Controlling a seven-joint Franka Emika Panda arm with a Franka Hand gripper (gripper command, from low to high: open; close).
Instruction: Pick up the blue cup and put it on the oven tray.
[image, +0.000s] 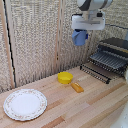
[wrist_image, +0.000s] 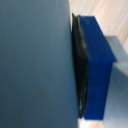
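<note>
Blue cup (image: 79, 37) lifted, pinched in gripper (image: 81, 33) jaws, high above table (image: 95, 107). Remaining: transfer toward oven tray (image: 111, 60) at exterior view's right, lower, release.

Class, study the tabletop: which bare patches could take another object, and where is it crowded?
Bare wood lies between the floral plate and the yellow bowl, and along the front edge below the orange object. It is crowded near the toaster oven, with its open door. The gripper holds the blue cup aloft.
</note>
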